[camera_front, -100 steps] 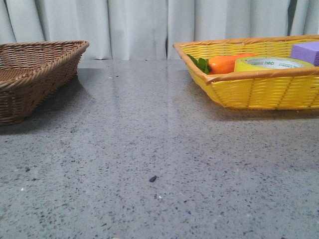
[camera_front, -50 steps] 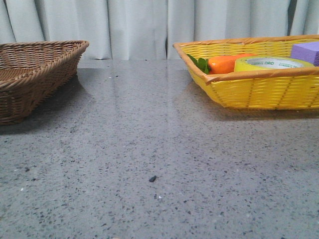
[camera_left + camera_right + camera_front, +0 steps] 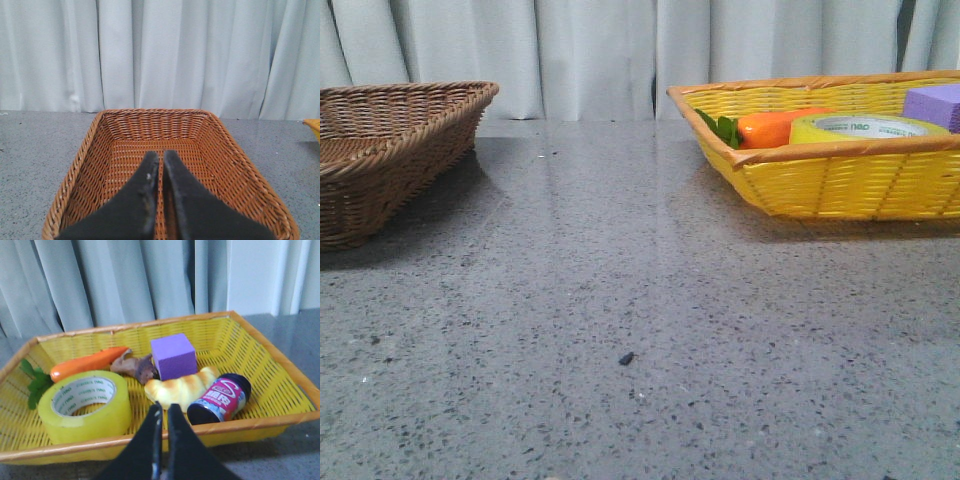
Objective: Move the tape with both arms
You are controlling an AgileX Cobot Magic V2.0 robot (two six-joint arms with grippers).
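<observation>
Right wrist view: the right gripper (image 3: 162,412) shows two dark fingers drawn nearly together, only a thin slit between the tips, with nothing held. Just beyond the fingertips runs the near rim of the yellow basket (image 3: 280,360). The tape (image 3: 85,405) lies flat inside that basket, hole upward, beyond the fingers and off to one side, apart from them. Past the tape lies a carrot (image 3: 87,363) with green leaves. Straight ahead of the fingertips lies a bread roll (image 3: 180,388); beside it a dark jar (image 3: 220,399) with a pink label lies on its side, and behind the roll stands a purple block (image 3: 173,356) next to a brown crumpled item (image 3: 136,367).

Left wrist view: the left gripper (image 3: 160,159) also has its fingers almost closed, a narrow gap between the tips, and holds nothing. It hangs over the brown basket (image 3: 235,150), whose woven floor lies beneath and ahead of the tips.

Front view: the two baskets stand well apart on a grey speckled table (image 3: 640,300); neither gripper appears here.
</observation>
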